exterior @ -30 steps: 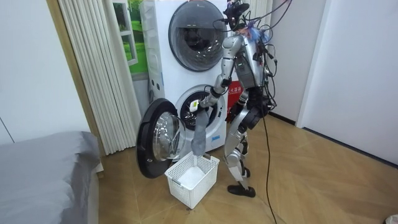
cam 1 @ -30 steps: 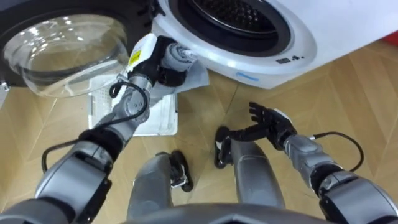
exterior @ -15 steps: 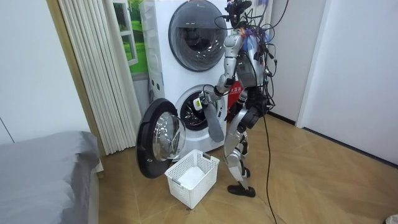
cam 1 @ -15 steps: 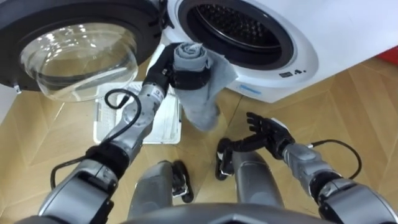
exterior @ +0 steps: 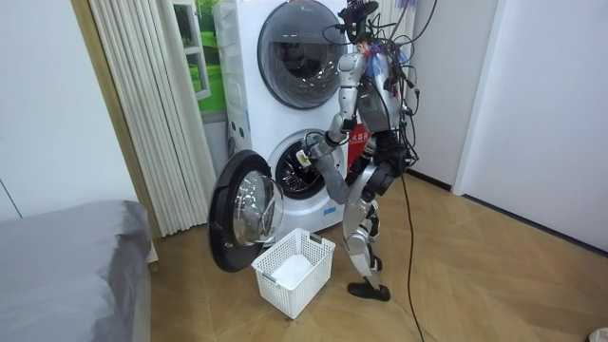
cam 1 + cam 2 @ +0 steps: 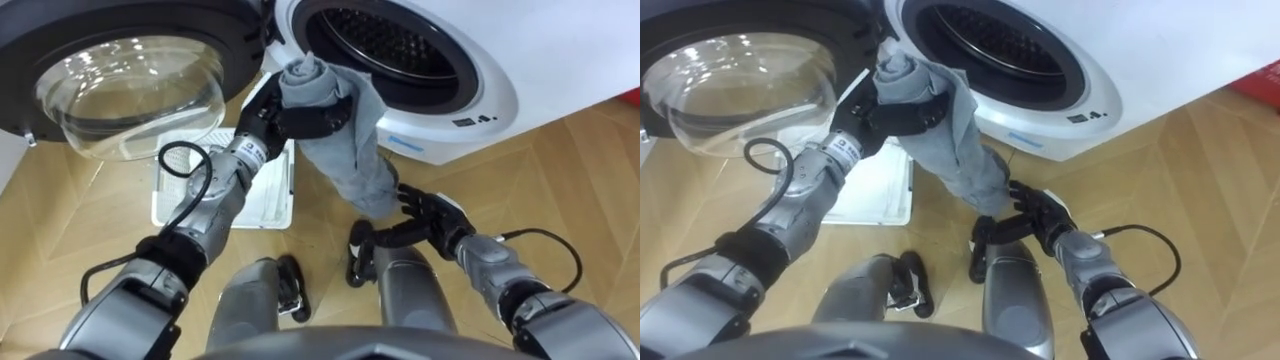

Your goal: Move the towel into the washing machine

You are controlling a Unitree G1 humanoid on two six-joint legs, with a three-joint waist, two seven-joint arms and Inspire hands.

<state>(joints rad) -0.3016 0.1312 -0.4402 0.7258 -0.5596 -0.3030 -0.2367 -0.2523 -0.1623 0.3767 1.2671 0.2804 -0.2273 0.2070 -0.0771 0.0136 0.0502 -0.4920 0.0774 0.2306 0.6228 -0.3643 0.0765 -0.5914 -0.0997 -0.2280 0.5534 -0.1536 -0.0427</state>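
Grey towel (image 6: 350,150) hangs at upper centre of the frame, bunched in my left hand (image 6: 290,122), whose fingers curl round it just before the washing machine (image 6: 490,70) drum opening. Its tail drops near my right hand (image 6: 430,212), which sits lower right with its fingers loosely spread. At upper left, the open door (image 6: 120,90) stands over a white basket (image 6: 160,215).
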